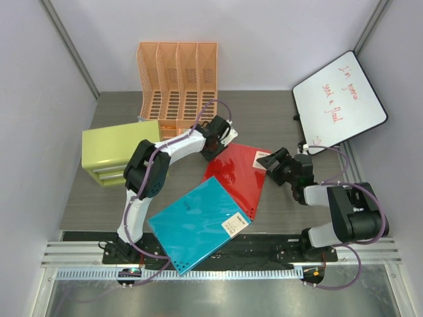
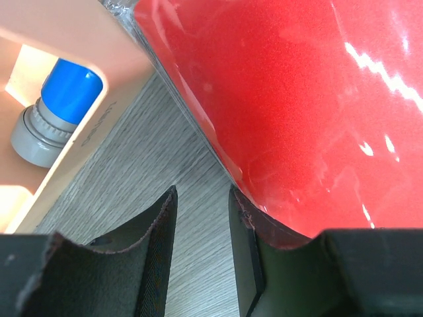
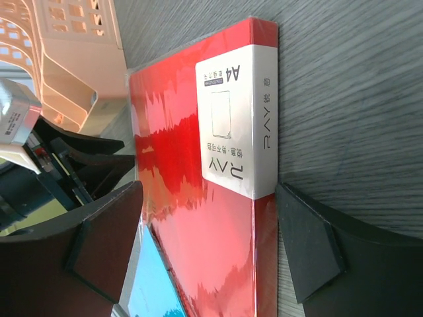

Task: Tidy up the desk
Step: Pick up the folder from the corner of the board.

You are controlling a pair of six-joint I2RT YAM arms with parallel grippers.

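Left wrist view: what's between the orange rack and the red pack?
Only a bare strip of grey desk, between the orange rack and red pack. The left gripper points at it. The left wrist view shows this.

Desk (image 1: pixel 277 125): flat rectangular top, dark grey wood-grain laminate, matte, lying level. Grain runs left-right. Near edge bordered by black strip (image 1: pixel 271 243), then silver rail (image 1: pixel 377 252) beyond it.

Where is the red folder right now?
In the top view the red folder lies in the middle of the desk, between the left gripper and right gripper, with the blue folder overlapping its near edge.
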